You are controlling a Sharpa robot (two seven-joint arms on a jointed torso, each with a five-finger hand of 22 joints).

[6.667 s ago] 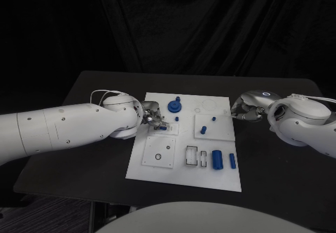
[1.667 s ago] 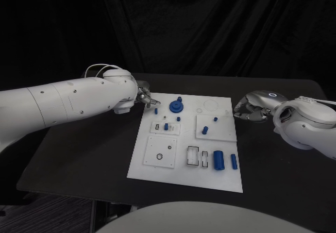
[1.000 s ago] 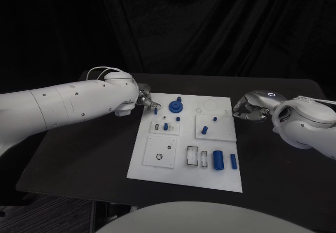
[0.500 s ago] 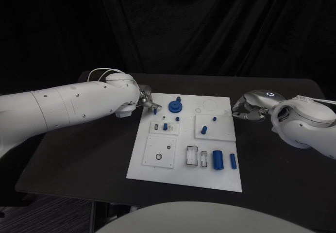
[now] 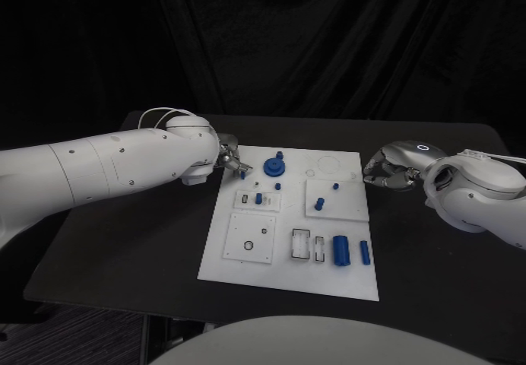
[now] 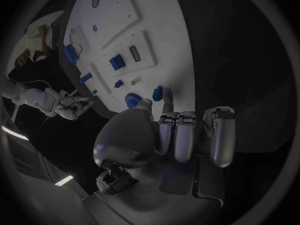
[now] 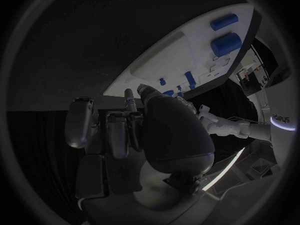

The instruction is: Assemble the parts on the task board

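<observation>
Black table (image 5: 131, 251) against a dark curtain backdrop; the white task board (image 5: 287, 268) lies at its centre, long axis running away from the robot.

Parts on the board: a blue round stepped piece (image 5: 274, 166) near the far edge, a small blue peg (image 5: 277, 185) just behind the left raised tile, a blue peg standing in that tile (image 5: 258, 198), another blue peg (image 5: 318, 204) tilted on the right raised tile, and two blue cylinders (image 5: 340, 249) lying side by side near the robot's end, the slimmer one (image 5: 364, 252) to the right.

Left hand (image 5: 228, 159) hangs at the board's far left corner. A small blue part (image 5: 242, 173) sits right at its fingertips; the left wrist view shows a blue piece (image 6: 157, 93) just beside one extended fingertip (image 6: 167, 96), the other fingers (image 6: 178, 137) curled in together. Whether the piece is pinched or only touched: cannot tell.

Right hand (image 5: 389, 171) hovers off the board's right edge, apart from it. The right wrist view shows its fingers (image 7: 115, 130) curled inward over the palm with nothing between them.
</observation>
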